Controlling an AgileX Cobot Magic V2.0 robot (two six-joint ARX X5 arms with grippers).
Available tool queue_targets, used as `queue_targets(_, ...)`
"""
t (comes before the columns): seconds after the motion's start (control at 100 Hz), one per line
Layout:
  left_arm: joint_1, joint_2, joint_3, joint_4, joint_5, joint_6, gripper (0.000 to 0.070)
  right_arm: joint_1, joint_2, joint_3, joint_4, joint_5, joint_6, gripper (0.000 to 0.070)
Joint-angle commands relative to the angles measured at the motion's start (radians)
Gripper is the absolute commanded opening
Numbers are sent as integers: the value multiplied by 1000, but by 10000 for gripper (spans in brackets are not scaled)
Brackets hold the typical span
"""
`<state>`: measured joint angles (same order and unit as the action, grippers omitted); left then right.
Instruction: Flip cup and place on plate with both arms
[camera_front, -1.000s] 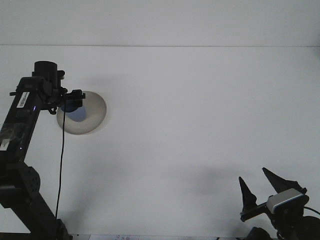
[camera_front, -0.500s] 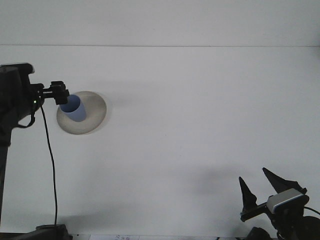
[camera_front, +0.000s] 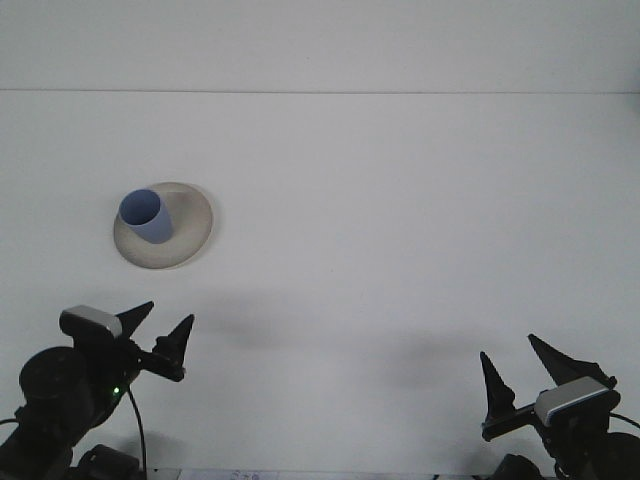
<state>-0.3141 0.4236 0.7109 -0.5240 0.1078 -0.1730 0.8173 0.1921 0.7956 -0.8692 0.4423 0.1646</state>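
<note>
The white table (camera_front: 400, 250) is seen bare across almost its whole width, and nothing is found lying between either arm and the dish. The left gripper (camera_front: 160, 338) has been drawn back from the plate, where it was held a moment ago, to the near left edge; its fingers are spread wide and nothing is held between them. The right gripper (camera_front: 520, 375) is kept at the near right corner, unchanged, likewise opened and empty. The plate (camera_front: 190, 235) is placed at the far left, and the blue cup (camera_front: 146, 215) is left standing on its left part, mouth upward. From this the placing is judged to be done and the task to be at or near its end.
</note>
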Motion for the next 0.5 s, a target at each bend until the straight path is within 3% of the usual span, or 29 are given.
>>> queue_targets(0.0, -14, -68, -27, 23, 3, -39, 504, 8, 4, 8, 21, 3, -12, 519)
queue_targets(0.12, -22, -171, -69, 23, 32, -57, 500, 8, 4, 8, 31, 3, -15, 513)
queue_targets(0.16, -22, -193, -69, 23, 31, -56, 473, 8, 4, 8, 31, 3, -15, 465)
queue_targets(0.17, -22, -198, -69, 24, 31, -56, 454, 8, 4, 8, 31, 3, -15, 422)
queue_targets(0.21, -22, -213, -69, 26, 32, -56, 309, 8, 4, 8, 31, 0, -15, 251)
queue_targets(0.26, -22, -224, -69, 24, 32, -57, 16, 8, 4, 8, 31, 0, -14, 0)
queue_targets(0.49, -22, -227, -69, 24, 32, -86, 15, 8, 4, 8, 32, 2, -10, 7)
